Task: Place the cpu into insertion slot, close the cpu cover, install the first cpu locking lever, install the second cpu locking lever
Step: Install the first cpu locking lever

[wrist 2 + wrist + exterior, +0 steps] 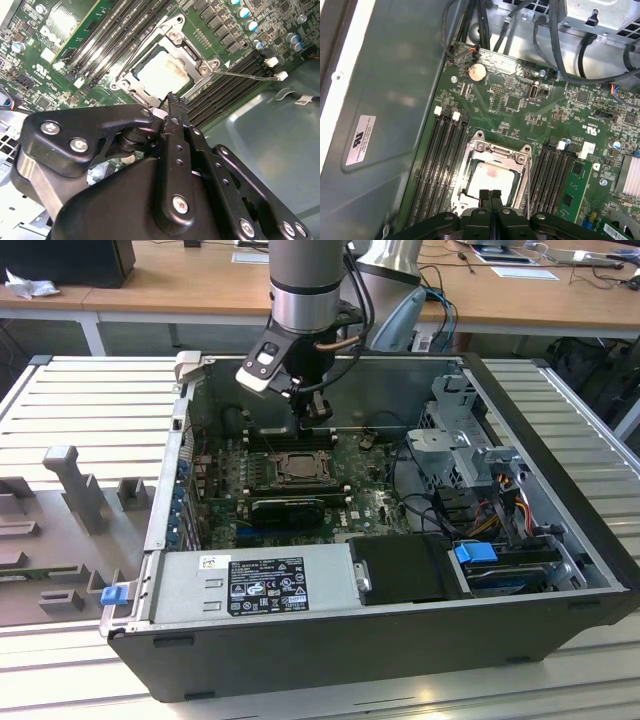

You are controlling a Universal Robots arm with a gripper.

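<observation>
While the chip (490, 177) sat in the socket (300, 468) beneath its metal frame (485, 146), the gripper (317, 421) hung at the socket's 12 o'clock in the exterior view, fingers (482, 196) pressed together, empty.

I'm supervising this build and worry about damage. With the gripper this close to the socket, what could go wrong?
The shut gripper hangs close above the cpu cover; a slip could scrape the cpu in its window. In the second wrist view a thin lever juts out over the memory slots and might snag.
</observation>
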